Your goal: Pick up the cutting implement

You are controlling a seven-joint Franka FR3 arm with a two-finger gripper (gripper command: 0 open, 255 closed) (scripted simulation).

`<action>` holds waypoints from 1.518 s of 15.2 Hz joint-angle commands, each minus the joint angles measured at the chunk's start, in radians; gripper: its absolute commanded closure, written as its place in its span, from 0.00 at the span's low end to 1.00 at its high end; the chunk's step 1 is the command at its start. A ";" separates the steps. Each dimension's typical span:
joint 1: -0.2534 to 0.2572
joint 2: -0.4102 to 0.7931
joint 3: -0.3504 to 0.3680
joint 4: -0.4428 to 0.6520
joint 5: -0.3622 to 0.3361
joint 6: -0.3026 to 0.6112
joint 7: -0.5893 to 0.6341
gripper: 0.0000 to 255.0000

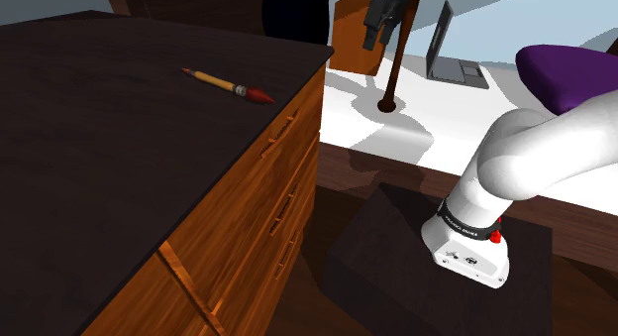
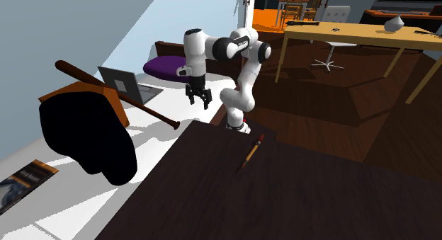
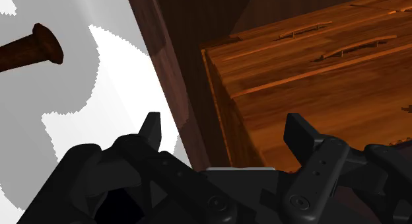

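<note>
Aloft, end effector (image 2: 198, 102) downward, agape.

Shows a white arm (image 1: 540, 151) of rounded links with dark joints, a lettered black band (image 1: 463, 223) and red knob (image 1: 496, 224) just above the stand (image 1: 391, 250), and an all-black two-finger gripper (image 2: 198, 98).

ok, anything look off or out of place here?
A dark bat stands slanted, knob down on the white surface near the laptop: odd place for it. The orange-handled tool lies flat on the dresser top; pincer open, off the dresser's edge.
</note>
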 commanded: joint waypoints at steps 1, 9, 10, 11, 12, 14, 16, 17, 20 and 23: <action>0.000 0.000 0.000 0.000 0.000 0.000 0.000 0.00; 0.054 0.107 0.174 0.117 0.073 -0.006 0.182 0.00; 0.059 0.125 0.196 0.137 0.079 -0.007 0.205 0.00; 0.064 0.144 0.217 0.157 0.085 -0.007 0.228 0.00; 0.069 0.164 0.237 0.179 0.089 -0.008 0.251 0.00; 0.077 0.206 0.280 0.225 0.096 -0.010 0.298 0.00; 0.084 0.253 0.322 0.276 0.098 -0.014 0.345 0.00; 0.087 0.278 0.343 0.303 0.098 -0.016 0.369 0.00; 0.095 0.358 0.407 0.392 0.089 -0.024 0.444 0.00; 0.104 0.450 0.473 0.493 0.066 -0.036 0.523 0.00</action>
